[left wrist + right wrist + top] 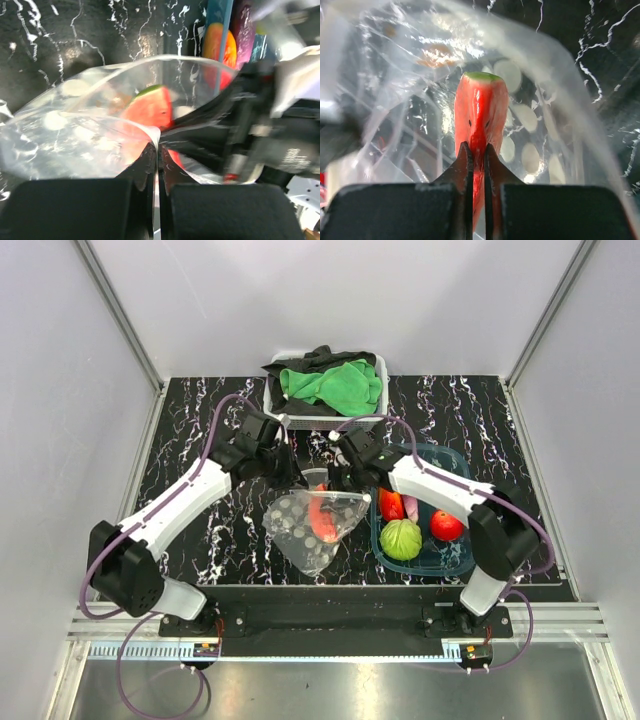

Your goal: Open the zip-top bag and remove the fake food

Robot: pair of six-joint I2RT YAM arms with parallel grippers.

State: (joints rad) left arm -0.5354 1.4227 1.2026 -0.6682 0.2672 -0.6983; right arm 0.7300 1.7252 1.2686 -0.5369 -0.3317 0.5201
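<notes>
The zip-top bag [298, 530] lies open in the middle of the table, clear with pale dots. My left gripper [293, 472] is shut on the bag's rim; in the left wrist view [158, 150] the thin plastic edge runs between the fingertips. My right gripper [338, 478] reaches into the bag's mouth and is shut on the thin edge of the red watermelon slice [481, 105], pinched at the fingertips [475, 150]. The slice also shows in the top view [322, 517] and the left wrist view [150, 107]. The bag's wall [535, 150] surrounds it.
A teal tub [458, 562] at the right holds a green leafy ball [400, 539], a red round fruit [446, 526] and another red piece [391, 505]. A basket [276, 400] with green and black cloths stands at the back. Grey walls close in both sides.
</notes>
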